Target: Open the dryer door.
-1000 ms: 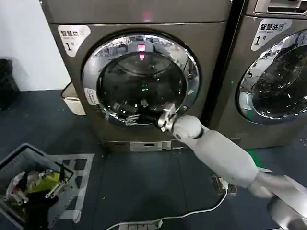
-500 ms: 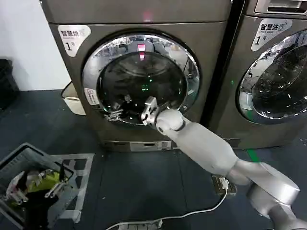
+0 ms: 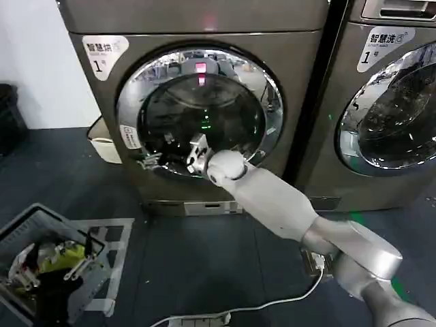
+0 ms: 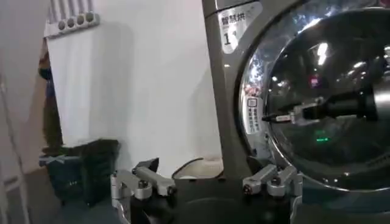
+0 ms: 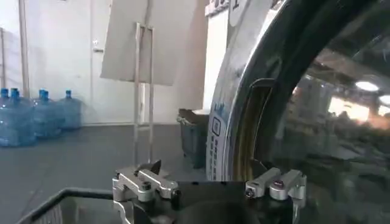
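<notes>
Having slid leftward across the closed dryer door [image 3: 201, 112], right gripper [image 3: 151, 161], fingers spread.

A grey plastic laundry basket [image 3: 27, 228] holding crumpled clothes sits at the lower left of the head view on the dark floor [image 3: 184, 272]. A white cable [image 3: 272, 303] snakes along the bottom, and a second grey front-loading machine [image 3: 388, 102] fills the right edge.

Dryer door [image 3: 201, 112]: round, chrome-rimmed, dark glass, closed flush against the grey dryer front [image 3: 300, 82], upper centre of the head view.
</notes>
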